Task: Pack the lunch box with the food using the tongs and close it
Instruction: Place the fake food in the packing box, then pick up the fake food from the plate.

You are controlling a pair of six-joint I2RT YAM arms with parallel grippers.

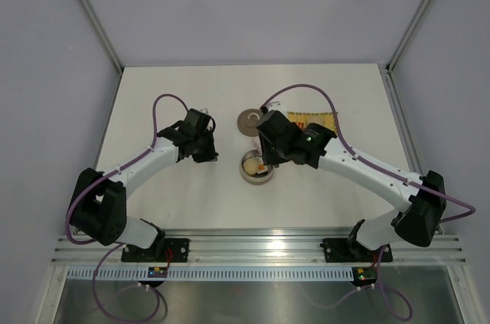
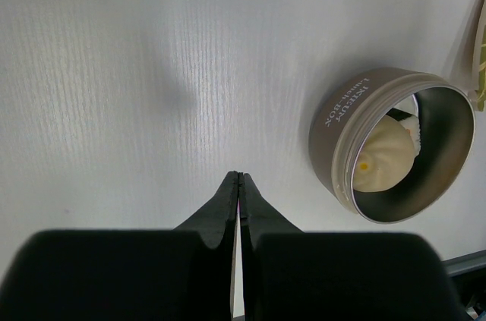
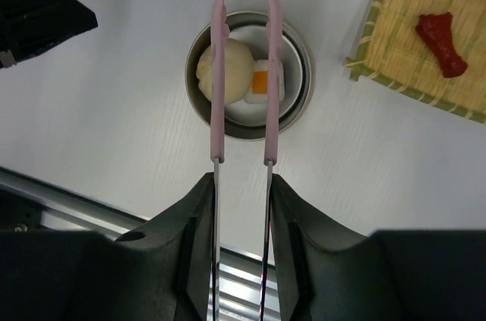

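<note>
The lunch box, a small round silver tin, stands open with a cream ball and a white piece with an orange patch inside. My right gripper is part open around the tongs. Their two pink arms stand apart and reach over the tin, one across the ball, one beside the white piece. A red sausage-like piece lies on the yellow mat. The disc lid lies just behind the tin. My left gripper is shut and empty over bare table, left of the tin.
The yellow woven mat lies right of the lid, near the back of the white table. The left arm's black wrist shows at the top left of the right wrist view. A metal rail runs along the near table edge.
</note>
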